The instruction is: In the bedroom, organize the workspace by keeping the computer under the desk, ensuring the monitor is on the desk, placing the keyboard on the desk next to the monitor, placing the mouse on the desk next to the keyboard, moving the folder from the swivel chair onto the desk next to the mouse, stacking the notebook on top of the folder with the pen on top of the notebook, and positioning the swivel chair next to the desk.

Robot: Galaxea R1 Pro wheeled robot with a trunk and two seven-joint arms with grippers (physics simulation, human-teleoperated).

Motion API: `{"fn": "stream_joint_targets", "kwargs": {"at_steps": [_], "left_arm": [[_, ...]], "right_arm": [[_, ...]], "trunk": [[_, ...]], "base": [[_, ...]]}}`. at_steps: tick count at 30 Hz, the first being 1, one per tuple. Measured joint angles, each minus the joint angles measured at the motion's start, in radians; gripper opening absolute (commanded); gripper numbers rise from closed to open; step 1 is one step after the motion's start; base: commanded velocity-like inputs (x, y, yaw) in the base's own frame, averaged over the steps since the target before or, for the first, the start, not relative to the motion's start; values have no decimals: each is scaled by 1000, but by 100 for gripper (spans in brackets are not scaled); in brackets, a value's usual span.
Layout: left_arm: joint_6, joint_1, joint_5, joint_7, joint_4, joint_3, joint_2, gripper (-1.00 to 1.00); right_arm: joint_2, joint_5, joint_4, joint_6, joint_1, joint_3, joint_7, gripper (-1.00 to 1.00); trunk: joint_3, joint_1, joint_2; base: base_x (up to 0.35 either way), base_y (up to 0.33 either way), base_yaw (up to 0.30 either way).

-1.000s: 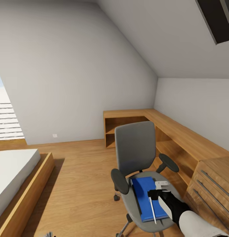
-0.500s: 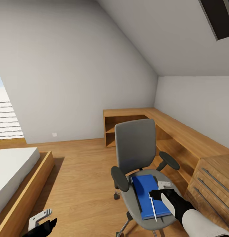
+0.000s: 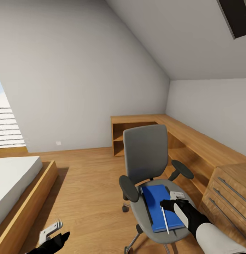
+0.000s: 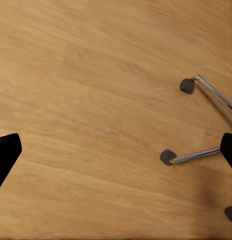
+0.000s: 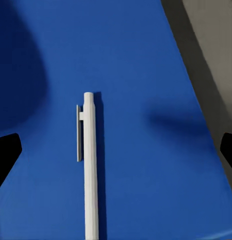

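Head view: pen [image 3: 164,219] lies on blue folder [image 3: 160,207] on swivel chair [image 3: 147,176] seat, long axis running toward robot. Right gripper [image 3: 174,201] hangs just over pen's far end; left gripper [image 3: 50,231] low over floor [image 3: 87,190], well apart, so right arm nearer.

Left wrist view: plank floor, chair castors [image 4: 168,157]; jaws spread.

Right wrist view: pen [image 5: 89,165] straight below, between spread jaws, long axis crosswise to jaw gap. Jaws hold nothing.

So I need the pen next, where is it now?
The pen lies on the blue folder on the swivel chair seat, low right in the head view, under the right gripper.
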Motion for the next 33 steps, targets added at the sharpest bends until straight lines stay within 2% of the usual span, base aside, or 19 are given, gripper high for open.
{"fn": "stream_joint_targets", "kwargs": {"at_steps": [5,19,33], "left_arm": [[-16,0,1,0,28,-2,0,100],[-25,0,0,0,34,-2,2,100],[-50,0,0,0,32,-1,3,100]], "right_arm": [[3,0,-12,0,0,1,-1,100],[11,-3,-12,3,2,5,2,100],[25,-3,-11,3,2,5,2,100]], "trunk": [[-16,19,-35],[-16,19,-35],[-60,73,-133]], "base": [[0,0,0],[0,0,0],[0,0,0]]}}
